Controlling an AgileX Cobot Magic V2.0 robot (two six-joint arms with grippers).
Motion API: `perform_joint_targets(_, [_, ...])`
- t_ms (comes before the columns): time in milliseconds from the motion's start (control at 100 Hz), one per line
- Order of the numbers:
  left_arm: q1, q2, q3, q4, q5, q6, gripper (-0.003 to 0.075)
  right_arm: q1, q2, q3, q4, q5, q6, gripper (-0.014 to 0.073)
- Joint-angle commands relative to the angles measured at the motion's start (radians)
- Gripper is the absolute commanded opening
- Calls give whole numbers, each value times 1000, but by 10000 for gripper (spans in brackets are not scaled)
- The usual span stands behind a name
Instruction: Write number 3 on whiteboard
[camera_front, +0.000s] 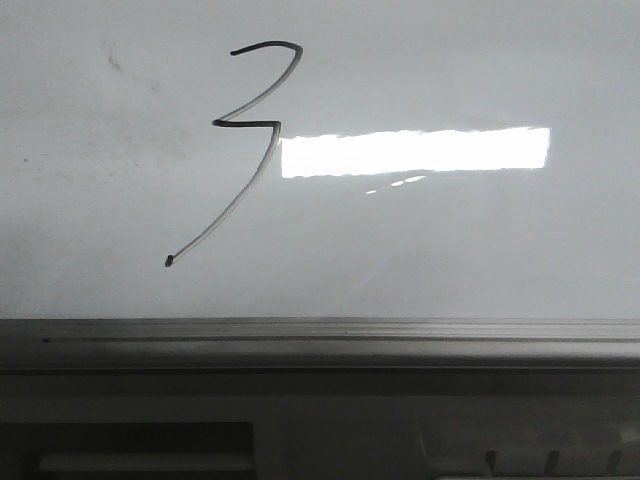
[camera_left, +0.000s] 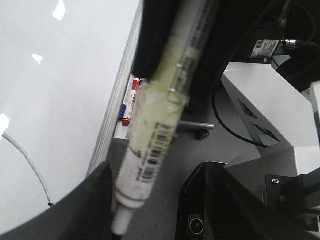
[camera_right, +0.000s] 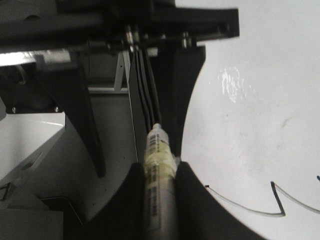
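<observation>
Closest in the left wrist view, a white marker (camera_left: 160, 120) with a barcode label and yellowed tape around its barrel runs diagonally through the frame, its tip pointing down between the two dark fingers (camera_left: 95, 200) of the left gripper (camera_left: 150, 200). Those fingers stand apart on either side of the tip and do not seem to press on it, though how the marker is fastened higher up is hidden in this view, so whether the left gripper is actually holding it I cannot tell. Over on the right arm, the right gripper (camera_right: 160, 175) has its dark fingers (camera_right: 131, 192) closed snugly against both sides of the same taped marker (camera_right: 159, 185), whose pale tip points away towards the board's edge. Past the marker, a red-capped pen and a blue-capped pen (camera_left: 129, 102) lie side by side on a ledge just beside the board's frame. Farther off, the grey rail (camera_front: 320, 340) runs along the lower edge of the whiteboard (camera_front: 480, 250). On the board's upper left part sits the number 3 (camera_front: 255, 125), thin, black and angular, with a long slanted tail ending in a dot low on the left. Just right of it glares a bright rectangular reflection (camera_front: 415, 152).
</observation>
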Motion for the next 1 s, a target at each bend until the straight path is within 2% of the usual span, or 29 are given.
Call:
perform_joint_targets(0, [-7,0,-33,-52,-70,1,369,10,-24,-32,-9,-84,-7,-69])
perform_joint_targets(230, [-7,0,-33,-53,-100,1,367,15,-15,-32,-9,-77,-7,-69])
perform_joint_targets(480, [-7,0,-33,-148,-100,1,358,15,9,-32,-9,-61,-7,-69])
perform_joint_targets(580, [-7,0,-33,-157,-100,1,258,15,9,-32,-9,-65,-7,-69])
perform_joint_targets(650, [-7,0,-33,-157,-100,1,132,15,9,-32,-9,-65,-7,-69])
perform_joint_targets(660, [-7,0,-33,-157,-100,1,91,15,9,-32,-9,-65,-7,-69])
perform_joint_targets(730, [-7,0,-33,-155,-97,3,-19,15,9,-32,-9,-65,-7,-69])
perform_joint_targets(990, [-7,0,-33,-155,-65,2,-21,15,3,-33,-9,-76,-7,-46])
